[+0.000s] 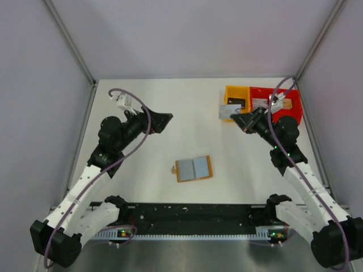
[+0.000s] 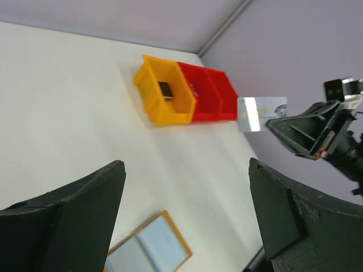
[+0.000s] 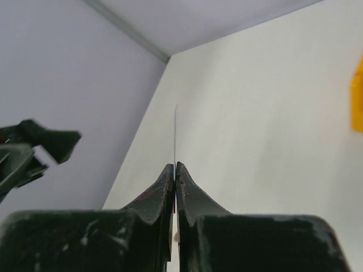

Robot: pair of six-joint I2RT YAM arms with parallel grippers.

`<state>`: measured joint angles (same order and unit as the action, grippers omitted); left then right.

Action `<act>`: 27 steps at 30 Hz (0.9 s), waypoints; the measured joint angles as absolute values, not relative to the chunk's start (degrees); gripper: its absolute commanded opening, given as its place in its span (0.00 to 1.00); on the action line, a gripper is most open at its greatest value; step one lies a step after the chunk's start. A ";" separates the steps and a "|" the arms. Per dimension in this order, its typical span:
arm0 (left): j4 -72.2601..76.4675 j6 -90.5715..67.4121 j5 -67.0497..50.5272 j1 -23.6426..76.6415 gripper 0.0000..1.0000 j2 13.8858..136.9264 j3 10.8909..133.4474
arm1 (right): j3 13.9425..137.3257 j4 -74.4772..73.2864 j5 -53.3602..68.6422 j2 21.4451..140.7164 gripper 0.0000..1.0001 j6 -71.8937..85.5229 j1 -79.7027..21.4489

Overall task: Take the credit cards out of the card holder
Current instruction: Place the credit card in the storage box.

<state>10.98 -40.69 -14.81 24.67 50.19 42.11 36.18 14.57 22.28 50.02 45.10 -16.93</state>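
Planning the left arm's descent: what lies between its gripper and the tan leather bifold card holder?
Nothing: top view shows bare white table between the left gripper and the tan card holder.

Beneath the left pincer (image 2: 186,167) we see the card holder (image 2: 148,249) cut off; the credit card (image 3: 175,131) in the right pincer (image 3: 175,165) shows edge-on.

No readable text, faint marks on the credit card (image 2: 261,113) too small to read
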 measured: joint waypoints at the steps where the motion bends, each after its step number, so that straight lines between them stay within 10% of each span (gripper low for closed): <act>1: 6.61 -38.15 -15.35 23.11 0.93 50.57 44.84 | 37.32 12.45 22.33 51.00 0.00 44.47 -14.02; 14: -29.76 -17.28 -11.46 18.00 0.92 54.54 55.37 | 57.69 -1.28 16.32 81.89 0.00 34.28 7.40; 27: -32.84 -11.40 2.87 19.29 0.89 52.38 53.78 | 81.25 -6.94 10.63 105.65 0.00 24.84 8.93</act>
